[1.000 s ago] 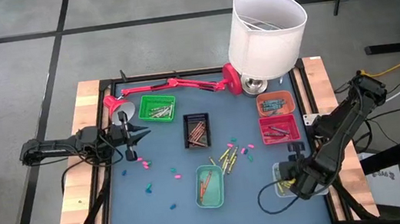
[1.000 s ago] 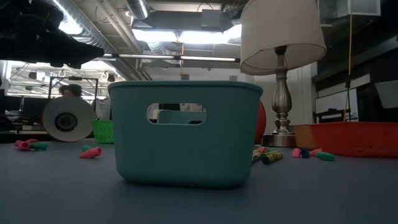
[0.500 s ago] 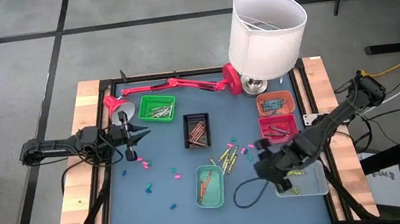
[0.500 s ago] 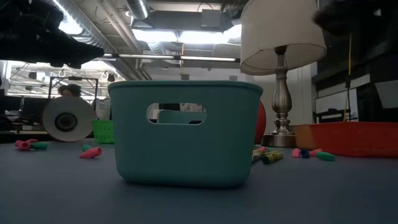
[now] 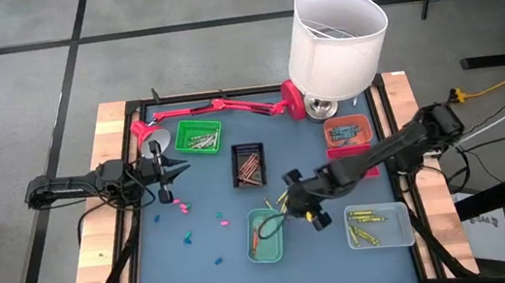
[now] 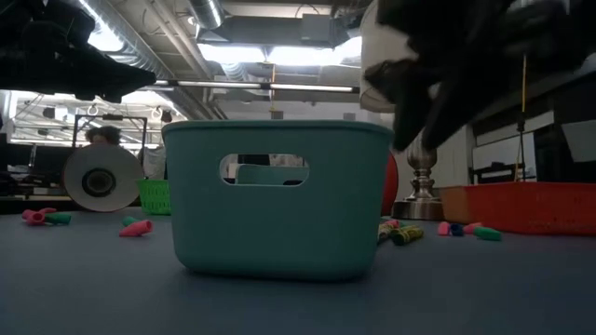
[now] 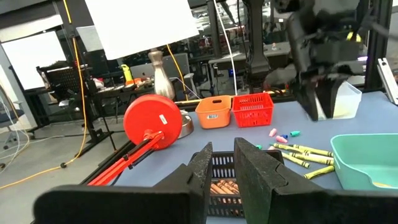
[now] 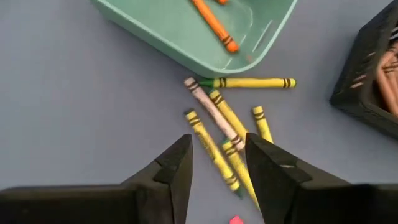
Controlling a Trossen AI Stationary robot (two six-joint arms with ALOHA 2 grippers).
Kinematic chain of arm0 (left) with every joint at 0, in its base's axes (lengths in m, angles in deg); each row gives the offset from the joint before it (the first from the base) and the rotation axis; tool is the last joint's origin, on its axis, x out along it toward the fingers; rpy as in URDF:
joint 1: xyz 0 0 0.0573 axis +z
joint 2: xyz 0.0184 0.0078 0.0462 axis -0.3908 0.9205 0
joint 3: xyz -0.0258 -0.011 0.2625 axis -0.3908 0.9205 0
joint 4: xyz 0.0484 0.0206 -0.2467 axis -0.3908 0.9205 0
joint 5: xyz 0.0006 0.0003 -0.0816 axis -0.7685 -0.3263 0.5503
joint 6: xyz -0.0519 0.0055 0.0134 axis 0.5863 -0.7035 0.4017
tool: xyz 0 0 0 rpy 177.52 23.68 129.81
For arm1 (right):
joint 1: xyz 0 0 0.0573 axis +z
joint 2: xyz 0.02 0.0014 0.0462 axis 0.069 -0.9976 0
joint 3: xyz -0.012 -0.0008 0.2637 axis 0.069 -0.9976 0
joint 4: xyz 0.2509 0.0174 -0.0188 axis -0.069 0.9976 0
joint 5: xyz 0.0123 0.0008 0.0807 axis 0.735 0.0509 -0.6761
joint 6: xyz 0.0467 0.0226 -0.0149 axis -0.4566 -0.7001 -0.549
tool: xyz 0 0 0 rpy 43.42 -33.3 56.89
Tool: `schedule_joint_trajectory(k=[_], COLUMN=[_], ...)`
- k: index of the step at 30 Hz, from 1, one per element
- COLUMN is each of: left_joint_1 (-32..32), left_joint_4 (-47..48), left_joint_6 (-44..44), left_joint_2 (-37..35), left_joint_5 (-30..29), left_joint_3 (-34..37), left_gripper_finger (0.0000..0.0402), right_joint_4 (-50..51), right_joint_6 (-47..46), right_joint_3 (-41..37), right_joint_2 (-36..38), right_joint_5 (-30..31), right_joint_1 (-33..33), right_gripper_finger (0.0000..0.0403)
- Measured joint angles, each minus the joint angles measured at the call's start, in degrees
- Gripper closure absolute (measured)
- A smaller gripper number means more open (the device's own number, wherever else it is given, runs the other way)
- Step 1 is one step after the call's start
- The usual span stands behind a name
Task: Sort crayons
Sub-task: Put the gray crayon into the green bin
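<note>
A loose bunch of yellow crayons (image 5: 287, 198) lies on the blue mat between the teal tray (image 5: 265, 235) and the black tray (image 5: 249, 164). In the right wrist view the yellow crayons (image 8: 224, 124) lie flat, with one pale crayon among them. My right gripper (image 5: 291, 191) hangs above them, open and empty (image 8: 217, 149), its fingers pointing down. Orange crayons (image 8: 214, 22) lie in the teal tray. My left gripper (image 5: 173, 169) waits at the table's left, its fingers (image 7: 222, 171) a little apart and empty.
A green tray (image 5: 197, 137), an orange tray (image 5: 347, 131), a red tray (image 5: 353, 160) and a clear tray (image 5: 378, 225) holding yellow crayons stand around the mat. A white-shaded lamp (image 5: 335, 28) and a red desk lamp (image 5: 219, 107) stand at the far edge. Small pink and blue crayon pieces (image 5: 183, 206) lie at the left.
My right gripper has gone from over the clear tray at the near right toward the table's left and a little toward the far edge, ending above the yellow crayons. The clear tray and its yellow crayons now show uncovered.
</note>
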Motion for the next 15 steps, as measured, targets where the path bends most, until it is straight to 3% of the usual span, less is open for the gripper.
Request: schedule_joint_trajectory(k=[8, 15], left_joint_1=[0.0, 0.0], left_joint_4=[-0.01, -0.02], left_joint_6=[0.0, 0.0], left_joint_2=[-0.01, 0.0], left_joint_5=[0.0, 0.0], left_joint_3=[0.02, 0.0], left_gripper_finger=[0.0349, 0.0349], right_joint_4=[-4.66, -5.82], right_joint_6=[4.57, 7.56], right_joint_3=[-0.02, -0.07], right_joint_2=[-6.83, -10.42], right_joint_5=[-8.12, -10.1], right_joint_1=[-3.61, -3.98], right_gripper_finger=[0.0259, 0.0259])
